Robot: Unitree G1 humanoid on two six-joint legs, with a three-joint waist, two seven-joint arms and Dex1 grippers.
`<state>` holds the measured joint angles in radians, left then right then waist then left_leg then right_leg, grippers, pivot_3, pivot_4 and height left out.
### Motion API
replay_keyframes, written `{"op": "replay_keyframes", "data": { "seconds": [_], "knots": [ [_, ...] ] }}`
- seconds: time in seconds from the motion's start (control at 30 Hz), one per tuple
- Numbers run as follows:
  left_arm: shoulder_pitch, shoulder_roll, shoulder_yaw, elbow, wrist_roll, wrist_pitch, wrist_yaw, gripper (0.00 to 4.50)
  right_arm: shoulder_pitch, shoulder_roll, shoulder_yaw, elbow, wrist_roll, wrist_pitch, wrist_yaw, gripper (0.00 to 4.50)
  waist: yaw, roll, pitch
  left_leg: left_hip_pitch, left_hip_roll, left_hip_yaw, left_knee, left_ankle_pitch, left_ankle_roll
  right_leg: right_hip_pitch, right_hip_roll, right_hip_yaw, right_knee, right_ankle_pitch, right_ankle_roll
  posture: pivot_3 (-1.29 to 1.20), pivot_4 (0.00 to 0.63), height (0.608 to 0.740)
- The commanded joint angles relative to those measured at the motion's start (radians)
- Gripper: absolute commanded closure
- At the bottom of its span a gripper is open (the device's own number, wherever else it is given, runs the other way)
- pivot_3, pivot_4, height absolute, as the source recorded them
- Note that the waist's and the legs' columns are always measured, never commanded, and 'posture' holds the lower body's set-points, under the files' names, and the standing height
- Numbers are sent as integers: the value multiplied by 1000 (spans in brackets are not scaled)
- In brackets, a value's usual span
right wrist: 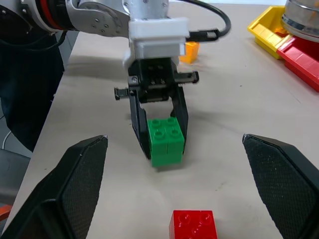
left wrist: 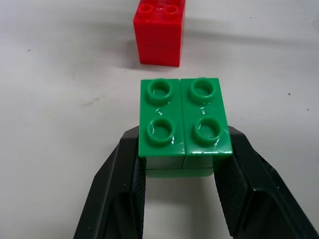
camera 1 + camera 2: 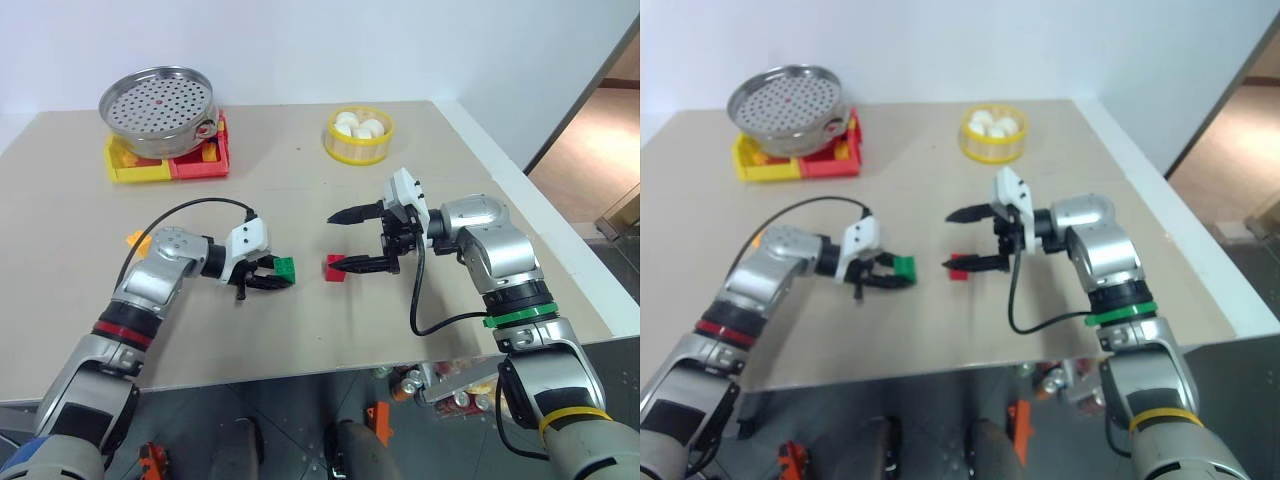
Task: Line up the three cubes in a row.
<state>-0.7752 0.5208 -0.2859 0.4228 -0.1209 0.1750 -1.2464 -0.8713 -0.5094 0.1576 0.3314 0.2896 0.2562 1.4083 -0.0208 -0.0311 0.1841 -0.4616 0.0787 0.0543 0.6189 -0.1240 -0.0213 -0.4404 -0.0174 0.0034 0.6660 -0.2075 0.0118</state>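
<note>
From the head, the left gripper (image 3: 272, 277) is clamped on the green cube (image 3: 285, 267), with the red cube (image 3: 335, 269) just beside it on the table (image 3: 300, 330) under the wide-open right gripper (image 3: 345, 240). The orange-yellow cube (image 3: 138, 241) sits behind the left arm. The left wrist view shows both fingers (image 2: 122, 194) pinching the green cube's sides. From the right wrist, the green cube is nearer than the orange-yellow one.

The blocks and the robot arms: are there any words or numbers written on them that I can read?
None can be read.
Green cube: plain studs, no letters to make out.
Red cube: no writing either.
Left gripper, right gripper: no labels or numbers.
</note>
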Motion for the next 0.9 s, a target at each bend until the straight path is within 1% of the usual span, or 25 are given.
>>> {"op": "replay_keyframes", "data": {
  "seconds": [0.03, 0.23, 0.67, 0.73, 0.87, 0.9],
  "knots": [
    [-43, -15, 9, 33, 16, -44, -2, 3177, -6, -12, -16, -26, 7, -9, -5, 0, -1, 0, 0, 0, 0, 0, 0, 0, 0, 0, 0, 0, 0, 0, 0, 0, 150, 740],
    [-44, -27, 5, 74, 34, -83, -18, 3177, 2, -18, -18, -47, 10, 1, -9, 0, 0, 0, 0, 0, 0, 0, 0, 0, 0, 0, 0, 0, 0, 1, 3, 0, 150, 740],
    [-71, -45, -7, 150, 78, -135, -46, 3177, 28, -32, -20, -88, 21, 39, -18, 0, 0, 0, 0, 0, 0, 0, 0, 0, 0, 0, 0, 0, 0, 0, 0, 0, 150, 740],
    [-79, -47, -5, 165, 87, -144, -46, 2108, 33, -35, -21, -94, 23, 45, -18, 0, 0, 0, 0, 0, 0, 0, 0, 0, 0, 0, 0, 0, 0, 0, 0, 0, 150, 740],
    [-81, -38, -2, 160, 91, -148, -60, 761, 37, -37, -21, -99, 22, 48, -17, 0, 0, 0, 0, 0, 0, -1, 0, 0, 0, 0, 0, 0, 0, 0, 0, 0, 150, 740],
    [-79, -32, -3, 151, 92, -149, -65, 367, 37, -37, -21, -99, 22, 47, -17, 0, 0, 0, 0, 0, 0, 0, 0, 0, 0, 0, 0, 0, 0, 0, 0, 0, 150, 740]
  ]
}}
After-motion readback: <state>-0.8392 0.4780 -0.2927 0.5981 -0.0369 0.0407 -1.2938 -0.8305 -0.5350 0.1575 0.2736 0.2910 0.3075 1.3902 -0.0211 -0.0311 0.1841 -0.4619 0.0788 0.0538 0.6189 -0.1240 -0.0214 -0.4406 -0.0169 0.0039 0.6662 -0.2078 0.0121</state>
